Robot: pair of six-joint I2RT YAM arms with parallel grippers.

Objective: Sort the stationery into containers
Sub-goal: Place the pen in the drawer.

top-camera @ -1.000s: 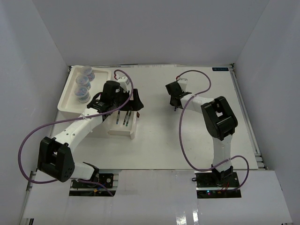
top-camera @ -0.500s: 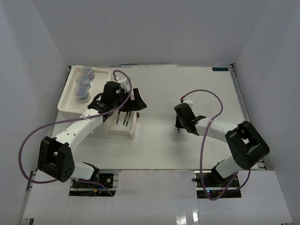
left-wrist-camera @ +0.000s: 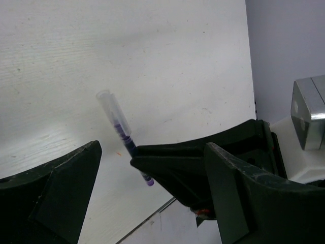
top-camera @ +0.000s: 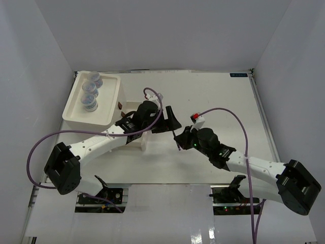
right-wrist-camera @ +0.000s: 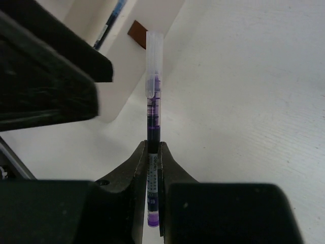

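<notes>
While R gripper (right-wrist-camera: 153, 150) pinches the pen (right-wrist-camera: 152, 96), handoff looks next.
Long axis aims at L gripper (top-camera: 166, 119), gaping wide just beside.

Nothing reads for certain: the clear-capped pen (right-wrist-camera: 152, 117) carries a line of tiny dark print along its barrel, perhaps a brand name, too blurred to spell out, and a small blue label (top-camera: 237, 75) at the one-o'clock corner of the table (top-camera: 228, 91) is illegible.

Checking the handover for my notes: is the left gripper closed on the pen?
No, the left wrist view shows the left gripper wide open, clear of the pen, which only the right gripper pinches.
</notes>
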